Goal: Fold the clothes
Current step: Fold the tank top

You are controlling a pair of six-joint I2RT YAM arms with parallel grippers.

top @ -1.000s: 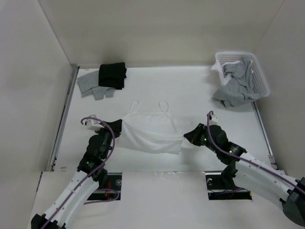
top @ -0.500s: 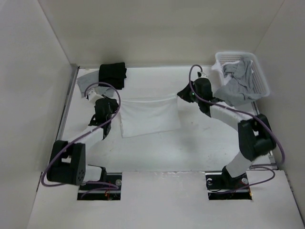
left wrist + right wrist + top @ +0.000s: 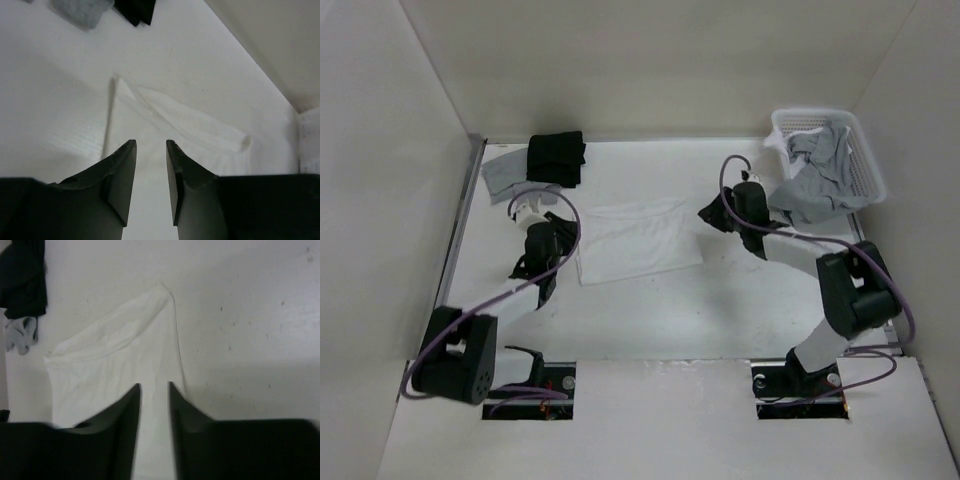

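The clothes [image 3: 635,240], a thin white top, lie folded flat on the table between my two arms. My left gripper [image 3: 570,241] stands open at the cloth's left edge. In the left wrist view its jaws [image 3: 150,143] are parted with nothing between them, and the white cloth [image 3: 190,130] lies below and ahead. My right gripper [image 3: 704,214] is open at the cloth's upper right corner. The right wrist view has the gripper [image 3: 154,386] hanging over the cloth [image 3: 115,360] with a clear gap between the fingers.
A black folded garment [image 3: 556,157] and a grey one [image 3: 506,177] lie at the back left. A white basket [image 3: 820,115] with grey clothing spilling out stands at the back right. Side walls close in the table.
Both arms carried the near hem away from the bases and over the top, laid it down, and both grippers opened and let go.
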